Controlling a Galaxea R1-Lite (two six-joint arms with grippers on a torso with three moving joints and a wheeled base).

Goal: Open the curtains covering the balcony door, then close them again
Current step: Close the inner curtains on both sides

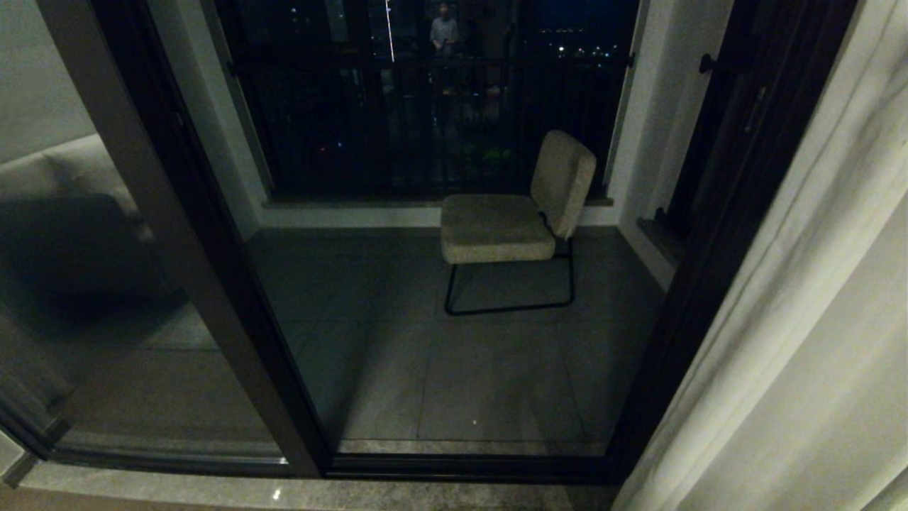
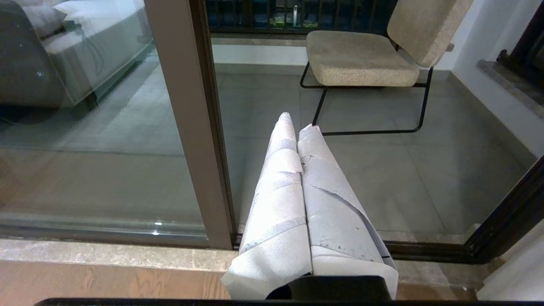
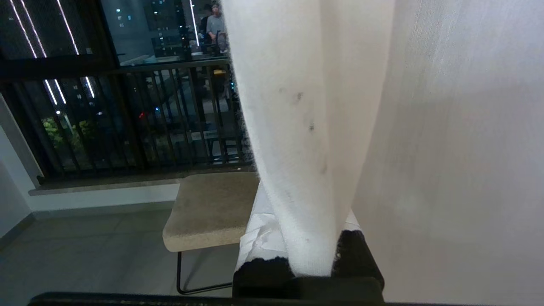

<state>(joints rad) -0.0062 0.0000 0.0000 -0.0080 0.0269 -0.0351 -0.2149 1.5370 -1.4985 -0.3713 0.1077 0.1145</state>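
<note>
I've got the curtains (image 1: 801,341) bunched at the right edge of the head view, their folds running long from top to floor and leaning slightly leftward toward the bottom. The balcony door (image 1: 177,234) fills the rest, its dark frame upright, one glass panel on the left mirroring the room behind me. Through the glass I see a beige chair (image 1: 518,213) on thin black legs on the balcony tiles, seat facing left, with the black railing (image 1: 425,121) behind it.

My right pincer (image 3: 308,255) is pressed together on a hanging fold of the curtains, the cloth rising straight out from between its fingers. There are a few small dark specks on that fold. My left pincer (image 2: 297,123) is low by the door sill, its white-wrapped fingers (image 2: 278,178) pressed together with nothing between them, pointing toward the chair.

No writing or labels I can read anywhere.
</note>
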